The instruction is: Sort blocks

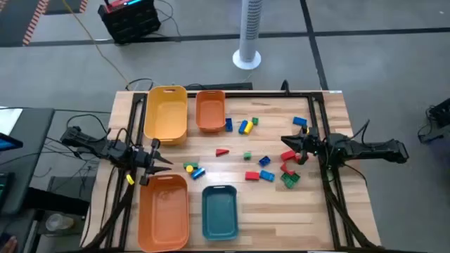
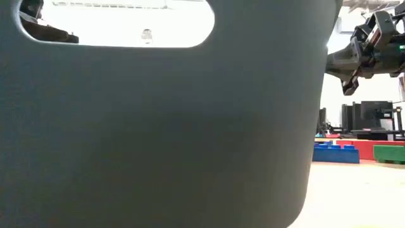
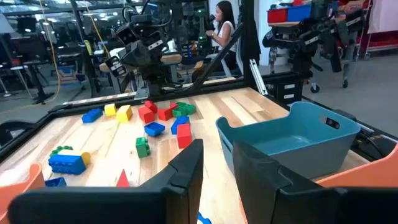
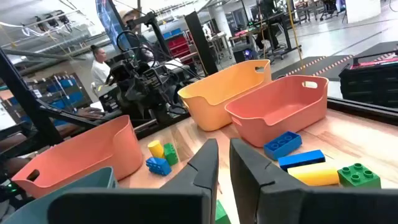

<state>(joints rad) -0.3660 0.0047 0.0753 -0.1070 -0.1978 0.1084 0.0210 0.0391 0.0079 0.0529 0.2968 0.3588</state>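
- From above, I have the left tool (image 1: 156, 156) at the left of the frame, over the gap between the yellow bin (image 1: 166, 112) and the large orange bin (image 1: 163, 211). In its own wrist view the fingers (image 3: 186, 165) stand a narrow gap apart with nothing between them.
- My right tool (image 1: 290, 144) sits at the right of the frame, above the cluster of blocks there. Its fingers (image 4: 205, 163) are also only slightly apart and hold nothing.
- The blocks lie loose on the desk (image 1: 330, 211), mostly in the centre and right of the overhead picture: a red block (image 1: 287, 155) and a green block (image 1: 290, 179) just beside the right tool, a blue block (image 1: 299, 121) further up.
- A yellow block (image 1: 246, 126) lies near the small orange bin (image 1: 210, 110), upper centre.
- A red wedge-like block (image 1: 222, 151) rests mid-desk, and a blue block (image 1: 198, 172) with a yellow one beside it lies close to the left tool.
- The teal bin (image 1: 220, 211) stands at lower centre, right of the large orange bin; I see no block in any of the four bins.
- The low view is mostly blocked by the teal bin's wall (image 2: 158, 139).
- A person (image 3: 221, 22) shows in the room behind.
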